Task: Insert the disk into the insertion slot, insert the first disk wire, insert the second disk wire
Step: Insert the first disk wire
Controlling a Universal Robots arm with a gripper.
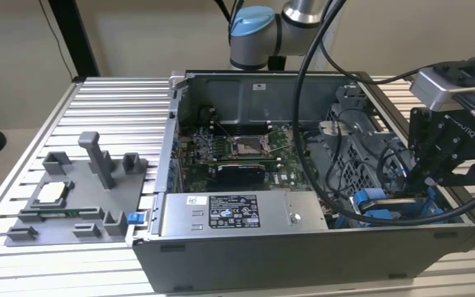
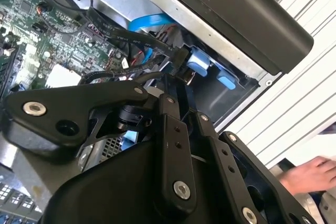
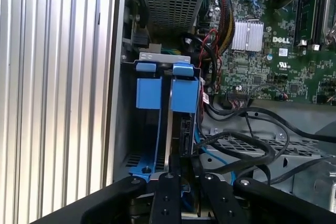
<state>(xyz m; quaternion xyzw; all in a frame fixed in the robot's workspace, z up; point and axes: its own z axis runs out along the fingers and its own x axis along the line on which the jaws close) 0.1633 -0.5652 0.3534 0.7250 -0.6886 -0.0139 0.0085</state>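
Hanging hand [image 1: 409,184] at insertion slot [image 3: 126,124], person's fingers [image 2: 308,174]

Grey arm [image 1: 256,54], blue joint cap [image 1: 250,21], black cables [image 1: 300,105], black screw-studded hand [image 1: 419,180]

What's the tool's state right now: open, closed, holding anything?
Tool: closed on the black wire connector, down at the insertion slot.
Person's hand: outside the case; whether it holds anything cannot be told.
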